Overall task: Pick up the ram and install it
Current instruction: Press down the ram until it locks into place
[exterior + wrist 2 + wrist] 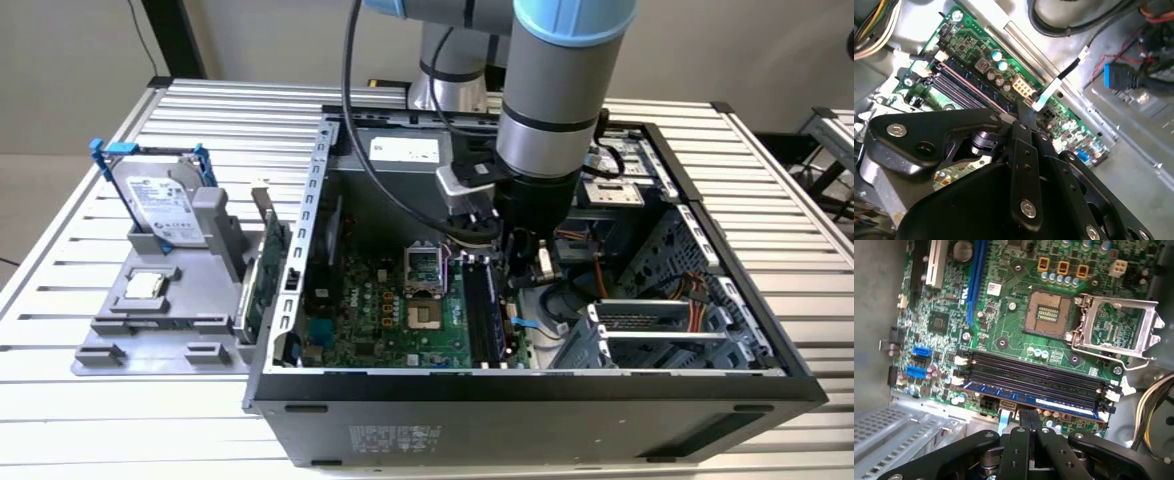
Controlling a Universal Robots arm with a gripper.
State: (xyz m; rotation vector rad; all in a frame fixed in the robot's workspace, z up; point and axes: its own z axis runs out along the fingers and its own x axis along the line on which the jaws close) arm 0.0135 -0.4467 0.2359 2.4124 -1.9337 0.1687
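Ram (1054, 404) lay edge-up in the slot nearest the gripper (1029, 414), on the motherboard (1004, 330) inside the open case (534, 385). In the first wrist view it appeared as a long blue-tinted strip with a pale label. It ran parallel to the empty black slots (1044, 372) between it and the CPU socket (1046, 312).

The fingers were closed against each other with nothing between them. Their tips stood at the ram's upper edge, roughly at mid-length. Whether they touched the edge could not be told. In the exterior view the arm reached straight down into the case, well apart from the hard drive (160, 205) in its holder on the worktop (134, 420).

Judged from this, pick-up and placement were complete, and the step in hand was seating the ram in its slot.

The white latch (1111, 396) at one end could not be confirmed as locked. Seating calls for straight downward pressure along the edge, with the stick kept square in the slot. Uneven force could lift one end or load the board.
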